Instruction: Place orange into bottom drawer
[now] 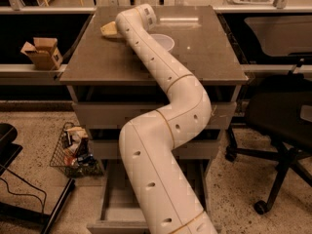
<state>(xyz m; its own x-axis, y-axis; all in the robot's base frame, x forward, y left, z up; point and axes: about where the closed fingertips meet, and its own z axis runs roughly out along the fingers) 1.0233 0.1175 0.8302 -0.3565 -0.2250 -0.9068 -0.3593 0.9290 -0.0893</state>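
My arm reaches up from the bottom of the view and across the grey cabinet top (204, 57). Its wrist (145, 14) is at the back edge of the top, a little left of centre. My gripper is beyond the wrist, behind it, over the back left of the top. The orange is hidden or out of view. A white bowl (165, 42) sits on the top just right of the arm. The bottom drawer (117, 199) is pulled open at the floor, its grey floor partly covered by my arm.
A cardboard box (43, 52) sits on a shelf at the left. A wire basket of clutter (73, 150) stands on the floor left of the cabinet. A black office chair (282, 130) is at the right. A dark chair base (19, 179) is at the bottom left.
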